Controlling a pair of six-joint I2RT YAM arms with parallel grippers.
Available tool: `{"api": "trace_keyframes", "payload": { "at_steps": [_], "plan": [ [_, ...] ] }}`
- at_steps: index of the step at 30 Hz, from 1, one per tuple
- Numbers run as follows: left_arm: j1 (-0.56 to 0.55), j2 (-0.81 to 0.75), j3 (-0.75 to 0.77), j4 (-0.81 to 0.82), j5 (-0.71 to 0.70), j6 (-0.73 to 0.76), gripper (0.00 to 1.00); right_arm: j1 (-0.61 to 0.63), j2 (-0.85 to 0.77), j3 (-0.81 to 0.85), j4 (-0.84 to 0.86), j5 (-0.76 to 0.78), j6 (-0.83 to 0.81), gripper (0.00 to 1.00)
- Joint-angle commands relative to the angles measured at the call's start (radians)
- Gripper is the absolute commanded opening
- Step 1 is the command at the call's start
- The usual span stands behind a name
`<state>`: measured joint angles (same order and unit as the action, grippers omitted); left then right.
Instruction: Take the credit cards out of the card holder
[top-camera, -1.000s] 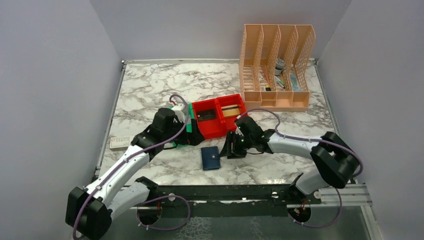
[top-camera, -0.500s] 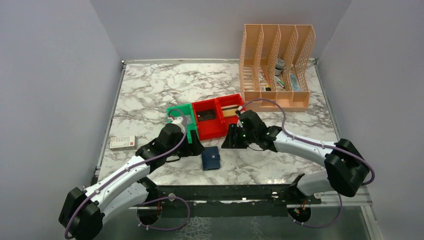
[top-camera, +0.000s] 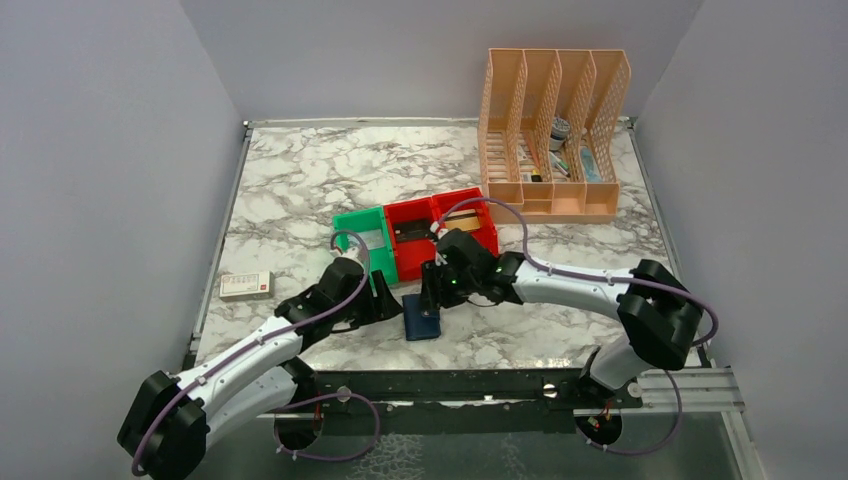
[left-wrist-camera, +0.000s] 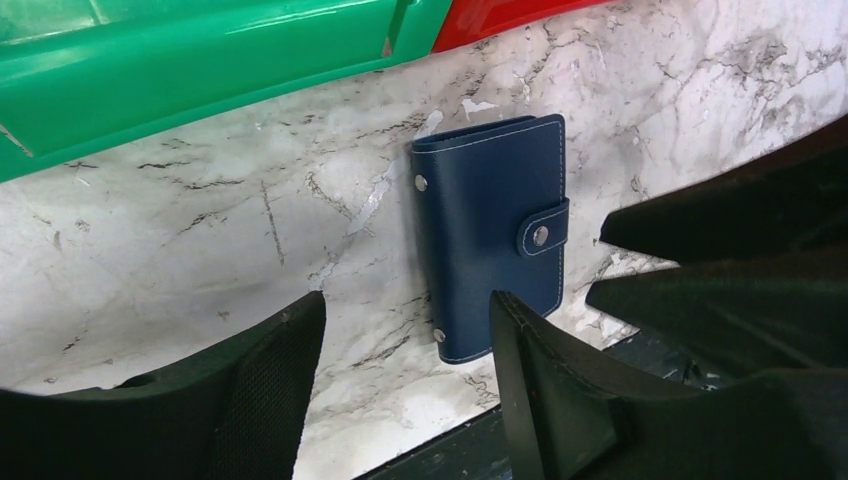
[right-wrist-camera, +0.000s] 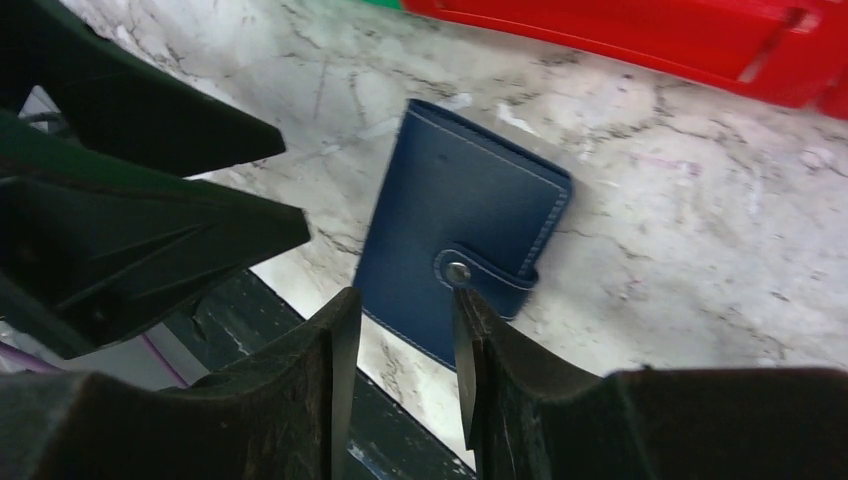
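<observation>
On the table (top-camera: 300, 180), the card holder (top-camera: 421, 320) lies lengthwise near-to-far; left hand (left-wrist-camera: 405, 310) and right hand (right-wrist-camera: 405, 300) gape empty.

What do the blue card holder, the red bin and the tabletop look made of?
Card holder: matte leather or faux leather, judging by the stitched edges and metal snap. Red bin: glossy moulded plastic. Tabletop: marble-look surface, grey-veined; real stone or laminate, unclear.

The card holder (left-wrist-camera: 490, 240) is showing dark blue all over, with pale stitching round its edge and little shiny silver studs. The bench (top-camera: 300, 180) is looking white with grey wavy lines, like marble. The green bin (left-wrist-camera: 200, 70) and the red bin (right-wrist-camera: 640, 40) are shining bright and plain. The rack (top-camera: 550, 205) is looking peach. The left pincer (left-wrist-camera: 400, 330) and the right pincer (right-wrist-camera: 405, 305) are looking black.
</observation>
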<state>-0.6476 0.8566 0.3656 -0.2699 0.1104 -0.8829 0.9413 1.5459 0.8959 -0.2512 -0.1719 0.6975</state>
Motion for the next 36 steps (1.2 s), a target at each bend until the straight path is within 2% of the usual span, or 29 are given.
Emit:
{"api": "trace_keyframes", "payload": {
  "at_steps": [1, 7, 20, 24, 30, 34, 36],
  "plan": [
    [-0.006, 0.012, 0.024, 0.014, -0.046, -0.016, 0.62, 0.069, 0.051, 0.087, -0.071, 0.155, -0.035, 0.39],
    [-0.006, -0.012, 0.022, -0.002, -0.078, -0.022, 0.62, 0.13, 0.155, 0.193, -0.191, 0.277, -0.033, 0.38],
    [-0.006, -0.031, 0.022, -0.01, -0.079, -0.013, 0.62, 0.154, 0.254, 0.199, -0.273, 0.376, 0.017, 0.39],
    [-0.008, 0.008, 0.026, 0.026, -0.043, -0.009, 0.64, 0.153, 0.24, 0.159, -0.239, 0.386, 0.046, 0.32],
    [-0.032, 0.089, 0.036, 0.074, -0.025, -0.003, 0.64, 0.141, 0.188, 0.094, -0.123, 0.28, 0.069, 0.16],
    [-0.053, 0.14, 0.05, 0.078, -0.026, 0.011, 0.66, 0.067, 0.14, 0.016, -0.022, 0.148, 0.071, 0.13],
    [-0.064, 0.16, 0.05, 0.081, -0.031, 0.014, 0.68, 0.016, 0.106, -0.051, 0.037, 0.069, 0.079, 0.07]
  ]
}}
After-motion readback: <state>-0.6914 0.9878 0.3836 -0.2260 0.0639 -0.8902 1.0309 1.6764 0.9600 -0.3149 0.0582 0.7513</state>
